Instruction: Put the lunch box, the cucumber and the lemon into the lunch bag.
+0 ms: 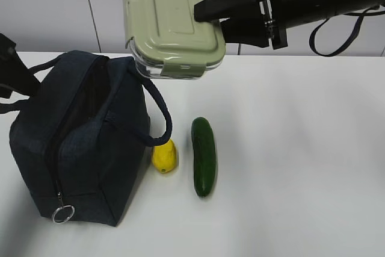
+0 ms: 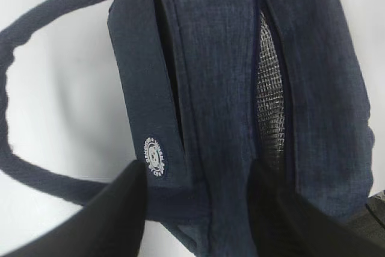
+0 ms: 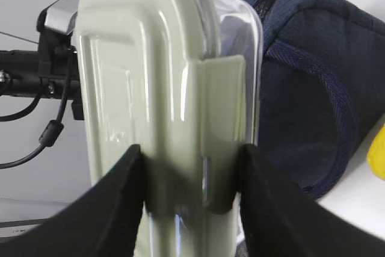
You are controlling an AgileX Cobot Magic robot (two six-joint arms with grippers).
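The right end effector pinches the lunch box aloft; the lunch bag sits below it, the lemon and cucumber farther down on the tabletop. The left end effector straddles the bag's fabric, jaws spread.

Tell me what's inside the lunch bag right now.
Through the lunch bag's unzipped slit only silvery lining shows; the rest of its interior is hidden by fabric. The lunch box is held above the table, outside the bag.
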